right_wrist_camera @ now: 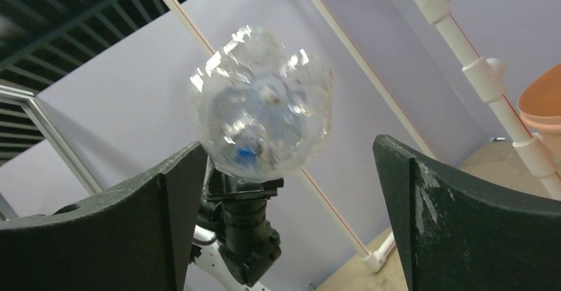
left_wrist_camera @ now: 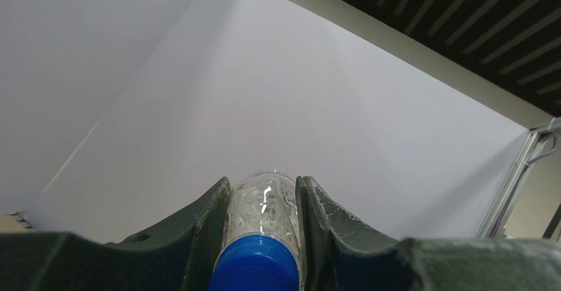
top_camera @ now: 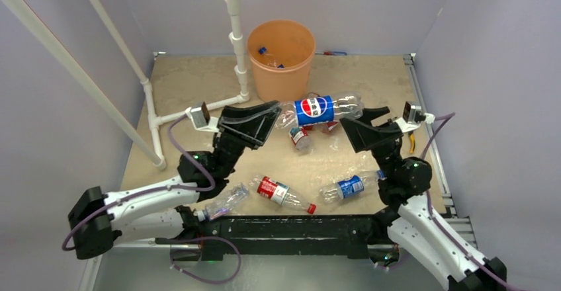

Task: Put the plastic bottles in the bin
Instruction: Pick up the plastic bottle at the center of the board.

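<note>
Your left gripper [left_wrist_camera: 262, 186] pinches the Pepsi bottle [left_wrist_camera: 264, 206] at the neck, just past the blue cap [left_wrist_camera: 255, 266], with its fingers pressed onto the clear plastic. The bottle hangs tilted above the table [top_camera: 198, 79], its base end higher than the cap. Its long axis runs from the left gripper straight toward your right gripper [right_wrist_camera: 289, 147], base end leading.

The right gripper stands spread wide, its fingertips below and short of the lobed base and touching neither side (the left arm alone carries the load). The bin [top_camera: 281, 83] lies beyond the bottle, away from both grippers and nearer the left one. I judge the carry goes forward, steered from the cap end.

The bottle is thin, clear, dented plastic with droplets inside and a glossy blue label [top_camera: 314, 109]. The bin is smooth orange plastic, round and wide-mouthed, with a rolled rim. A couple of small bottles [top_camera: 266, 51] lie at its bottom. Loose bottles [top_camera: 284, 194] lie on the table below and behind the grippers.
</note>
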`<action>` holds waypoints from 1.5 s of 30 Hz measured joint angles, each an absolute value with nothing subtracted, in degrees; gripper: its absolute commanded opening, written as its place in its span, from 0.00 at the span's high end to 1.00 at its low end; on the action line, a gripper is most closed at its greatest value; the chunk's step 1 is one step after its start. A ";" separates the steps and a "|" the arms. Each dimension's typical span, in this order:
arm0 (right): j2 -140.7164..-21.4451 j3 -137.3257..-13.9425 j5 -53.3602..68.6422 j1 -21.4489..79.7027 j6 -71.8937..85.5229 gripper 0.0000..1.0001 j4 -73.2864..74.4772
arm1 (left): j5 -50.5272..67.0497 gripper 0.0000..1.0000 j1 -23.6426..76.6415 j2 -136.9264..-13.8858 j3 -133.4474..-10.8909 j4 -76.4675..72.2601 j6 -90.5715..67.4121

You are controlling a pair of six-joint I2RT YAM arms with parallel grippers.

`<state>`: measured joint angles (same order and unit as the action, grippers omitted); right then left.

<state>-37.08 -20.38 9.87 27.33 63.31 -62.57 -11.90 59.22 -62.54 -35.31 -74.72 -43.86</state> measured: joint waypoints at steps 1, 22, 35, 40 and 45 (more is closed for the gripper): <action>-36.03 -22.57 10.31 27.33 61.73 0.01 -58.65 | -11.49 1.00 59.16 -60.36 -35.51 -72.18 -42.54; -35.99 -45.39 27.88 26.55 39.20 0.01 -17.85 | 4.80 1.00 56.97 -44.88 -47.48 -28.93 -23.18; -32.03 -52.53 15.97 26.61 24.53 0.01 -2.79 | -12.27 1.00 56.73 -57.91 -67.05 -6.85 -17.23; -28.12 -48.90 12.05 26.61 24.43 0.01 -2.70 | -19.35 1.00 56.73 -70.67 -79.35 1.13 -13.72; -24.64 -45.30 9.15 26.61 24.60 0.01 -1.93 | -26.81 1.00 56.82 -83.77 -93.41 9.61 -9.02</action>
